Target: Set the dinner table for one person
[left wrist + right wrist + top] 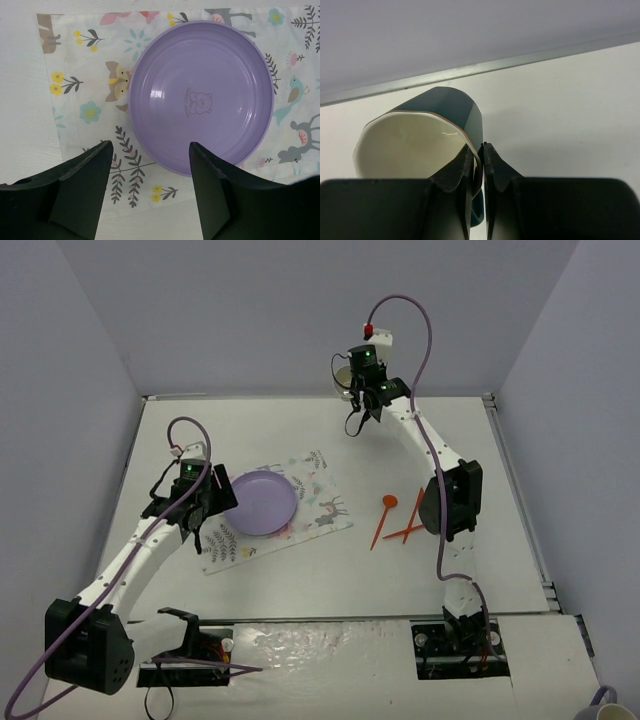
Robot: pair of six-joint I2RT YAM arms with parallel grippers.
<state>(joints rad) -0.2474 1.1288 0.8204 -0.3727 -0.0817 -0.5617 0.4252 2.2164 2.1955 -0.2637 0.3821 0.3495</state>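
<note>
A purple plate (262, 502) lies on a white placemat (325, 508) printed with deer and leaves, on the white dinner table (250, 430). My left gripper (212, 512) hovers open and empty over the plate's left rim; in the left wrist view the plate (200, 95) lies just beyond the fingers (85, 180). My right gripper (352, 380) is at the far back of the table, shut on the rim of a dark teal cup (445, 107) with a cream inside. One finger is inside the cup, one outside. Orange cutlery (395, 520) lies right of the placemat.
A metal rail (300, 396) and grey walls bound the table's far edge, close behind the cup. The right arm's elbow (450, 498) hangs above the table right of the cutlery. A mug (605, 710) shows at the bottom right corner, off the table.
</note>
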